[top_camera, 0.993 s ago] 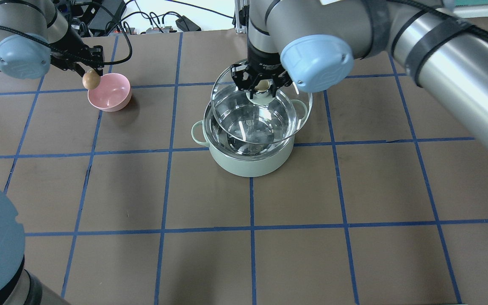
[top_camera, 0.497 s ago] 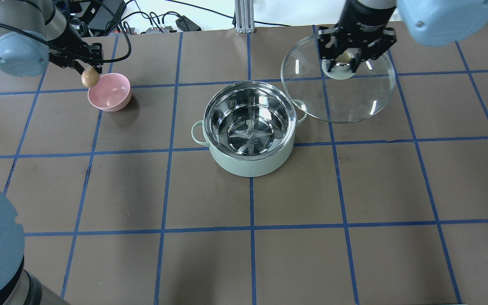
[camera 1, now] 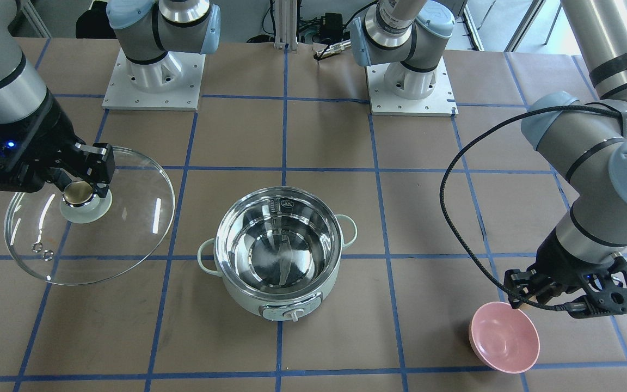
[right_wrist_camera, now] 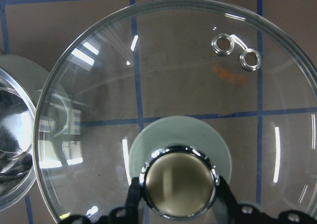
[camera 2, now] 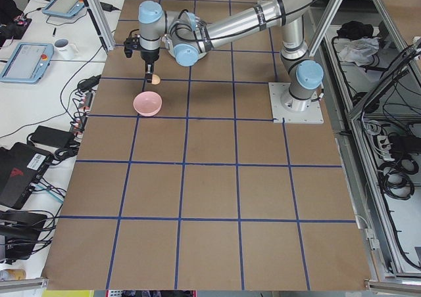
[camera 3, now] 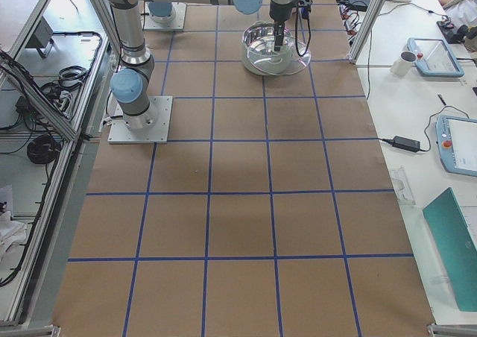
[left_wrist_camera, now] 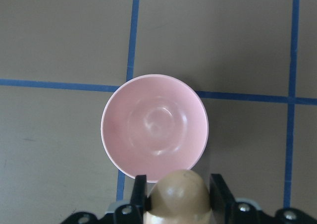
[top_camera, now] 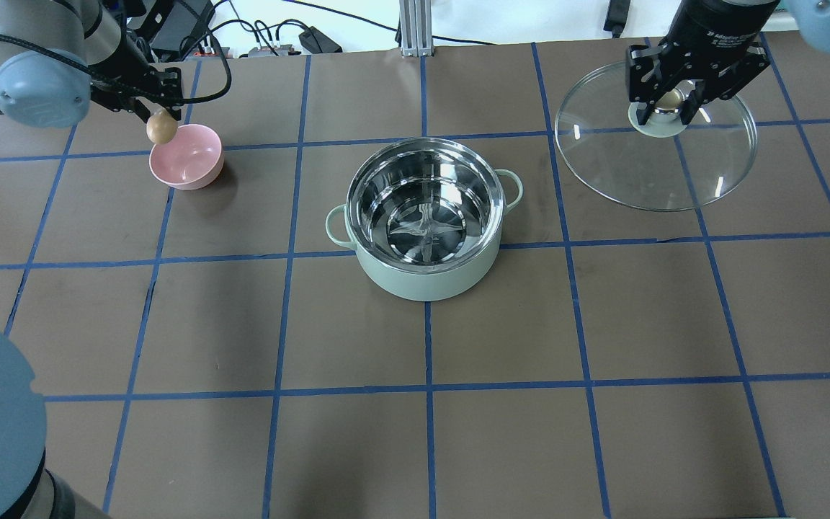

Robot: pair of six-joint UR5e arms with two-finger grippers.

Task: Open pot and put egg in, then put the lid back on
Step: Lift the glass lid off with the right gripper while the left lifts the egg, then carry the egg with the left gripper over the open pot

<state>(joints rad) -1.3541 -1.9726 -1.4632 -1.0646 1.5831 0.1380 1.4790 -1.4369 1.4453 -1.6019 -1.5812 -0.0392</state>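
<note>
Right gripper (top_camera: 667, 101) clamping the lid (top_camera: 645, 173), I swing it toward the far-right corner, baring the pot (top_camera: 422, 281); left gripper (top_camera: 160, 115) clasps the egg (top_camera: 161, 128).

Brown blue-gridded table (top_camera: 242, 324), mint-green pot (top_camera: 422, 280), pink bowl (top_camera: 202, 171)

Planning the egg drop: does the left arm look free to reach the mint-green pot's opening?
Likely yes: the round mint-green pot stands uncovered, and the right claw holds the clear glass lid well aside.
</note>
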